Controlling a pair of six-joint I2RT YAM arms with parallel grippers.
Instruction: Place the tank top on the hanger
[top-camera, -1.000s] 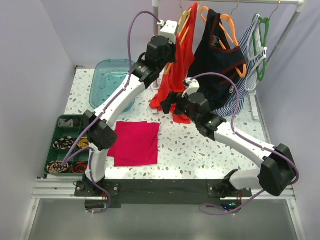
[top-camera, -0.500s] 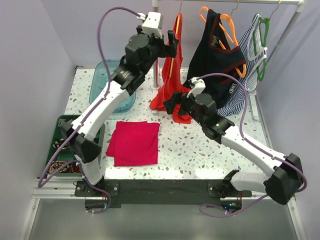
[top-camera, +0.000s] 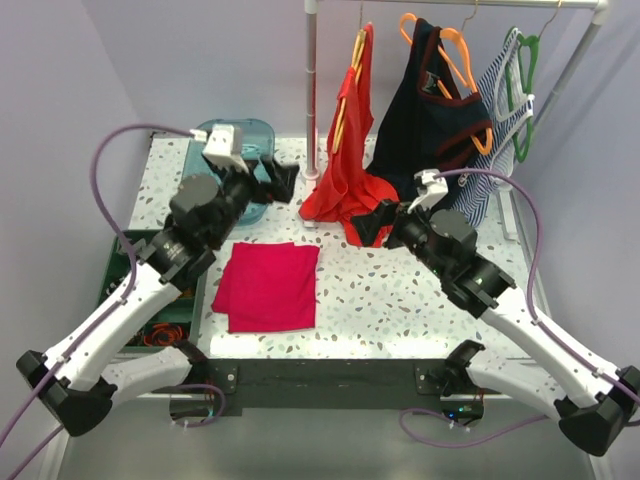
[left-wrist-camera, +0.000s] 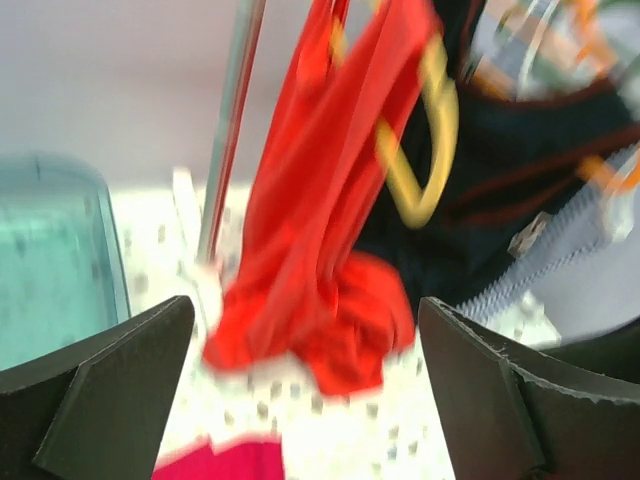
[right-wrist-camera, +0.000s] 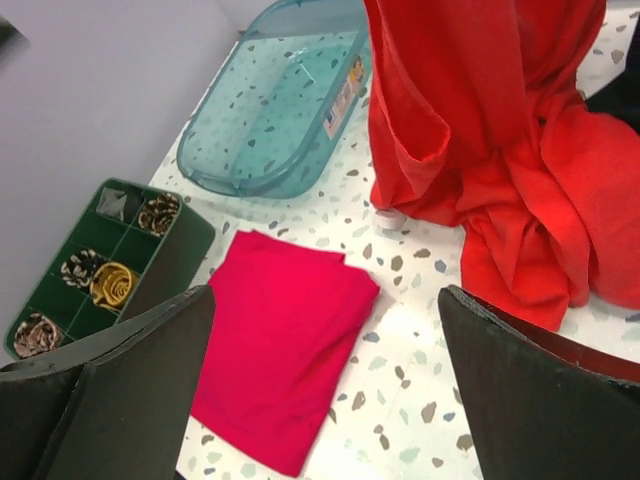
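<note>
The red-orange tank top (top-camera: 347, 170) hangs on the pale yellow hanger (top-camera: 347, 95), whose hook is over the rail; the hem bunches on the table. In the left wrist view the tank top (left-wrist-camera: 320, 230) and a loop of the hanger (left-wrist-camera: 432, 140) show blurred ahead. My left gripper (top-camera: 283, 178) is open and empty, high over the table to the left of the top, its own view (left-wrist-camera: 310, 400) showing nothing between the jaws. My right gripper (top-camera: 372, 222) is open and empty at the hem's right side; in its view (right-wrist-camera: 320, 390) the tank top (right-wrist-camera: 500, 150) hangs ahead.
A navy top on an orange hanger (top-camera: 430, 110) and a striped top on a green hanger (top-camera: 512, 95) hang further right. The rack post (top-camera: 312, 90) stands left of the tank top. A teal tub (right-wrist-camera: 280, 100), green organiser (right-wrist-camera: 100, 260) and folded magenta cloth (top-camera: 268, 285) lie left.
My left gripper let go at the rail, opened wide and drew back to the left. The right arm drew back a little to the right. The tank top stays hanging.
</note>
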